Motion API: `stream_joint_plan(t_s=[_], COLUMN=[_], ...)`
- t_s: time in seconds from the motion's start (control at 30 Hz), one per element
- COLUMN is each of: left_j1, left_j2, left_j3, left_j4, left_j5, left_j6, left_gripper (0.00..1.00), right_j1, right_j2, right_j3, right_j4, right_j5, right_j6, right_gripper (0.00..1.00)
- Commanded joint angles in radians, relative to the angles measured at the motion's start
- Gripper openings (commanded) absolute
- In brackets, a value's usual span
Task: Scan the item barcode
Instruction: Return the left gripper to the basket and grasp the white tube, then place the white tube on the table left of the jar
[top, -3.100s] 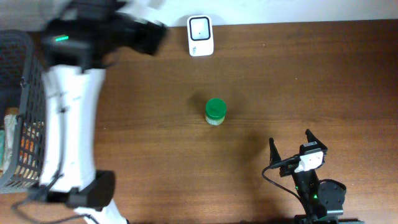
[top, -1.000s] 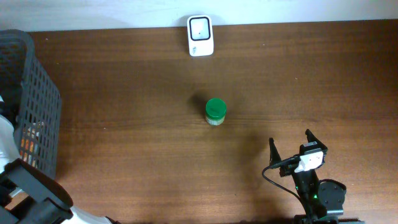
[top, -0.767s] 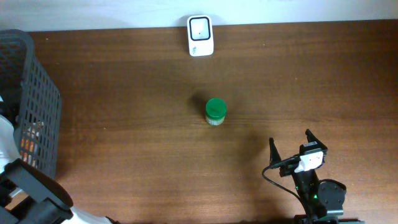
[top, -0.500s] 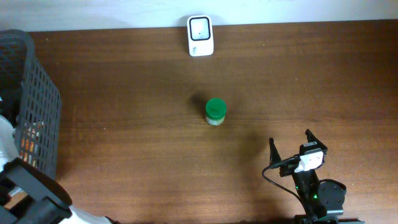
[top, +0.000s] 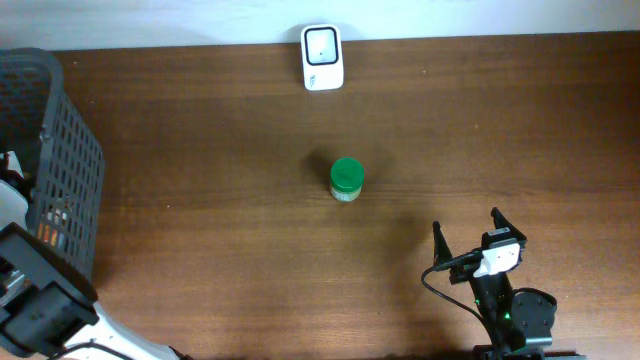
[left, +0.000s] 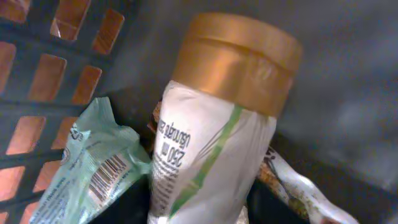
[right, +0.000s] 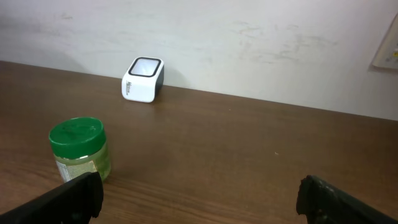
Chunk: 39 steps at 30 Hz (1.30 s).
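Bottle (left: 214, 149) with gold cap in basket (left: 37, 38); left jaws: grip cannot tell; right jaws spread wide.

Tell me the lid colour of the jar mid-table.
Green lid, clearest in the right wrist view.

Gold cap (left: 235, 65); white bottle (left: 186, 155), green stripe; green jar lid (top: 347, 173).

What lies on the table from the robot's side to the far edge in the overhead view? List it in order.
Right gripper → green-lidded jar → white scanner. The basket at left spans that whole depth, so it is left out.
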<state>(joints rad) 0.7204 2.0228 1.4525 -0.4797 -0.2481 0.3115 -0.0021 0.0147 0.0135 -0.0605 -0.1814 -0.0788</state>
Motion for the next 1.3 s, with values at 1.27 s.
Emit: stream_joint_plan(t_s=[1.27], left_j1=[-0.555], left_j2=[-0.975], left_j3=[0.006], left_j4=[0.037], left_j5=[-0.071], left_j6=[-0.106], left_gripper=[0.00], right_j1=[0.002], right_j2=[-0.008], right_j3=[-0.008], right_j4=[-0.003], right_j5=[0.002], right_j6=[0.008], right_gripper=[0.98])
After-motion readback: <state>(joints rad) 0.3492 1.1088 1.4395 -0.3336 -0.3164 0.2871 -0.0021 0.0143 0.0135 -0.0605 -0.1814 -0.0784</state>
